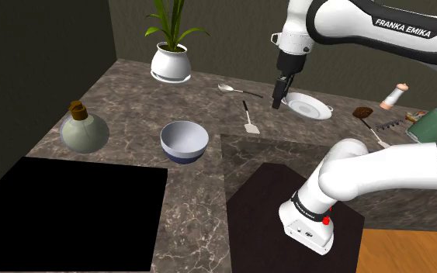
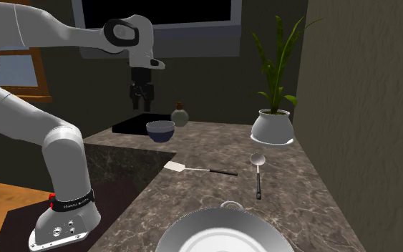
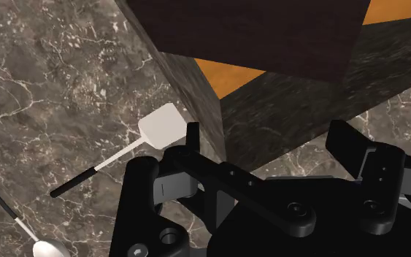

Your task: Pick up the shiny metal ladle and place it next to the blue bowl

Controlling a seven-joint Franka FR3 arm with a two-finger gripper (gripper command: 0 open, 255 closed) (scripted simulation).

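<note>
A brown marble bench (image 1: pixel 131 93) carried kitchen things beside the robot's dark stand (image 1: pixel 271 209). The white arm (image 1: pixel 364 23) reached over the bench, and its black jaws hung above the surface, spread apart and holding nothing. The silvery ladle (image 1: pixel 236 91) lay flat on the bench, untouched, its scoop toward a white plant pot (image 1: pixel 170 63) and its dark handle toward a white dish (image 1: pixel 308 106). A white spatula (image 1: pixel 249 121) lay near the ladle, on the side toward the stand. The blue bowl (image 1: pixel 184 142) stood well apart from the ladle, farther toward the shoulder view's left, with an olive corked jug (image 1: pixel 84 132) beyond it. In the wrist view the spatula (image 3: pixel 156 130) and the ladle's scoop (image 3: pixel 48 249) lay off to one side of the jaws. A black area (image 1: pixel 69 217) cut into the bench near the bowl.
</note>
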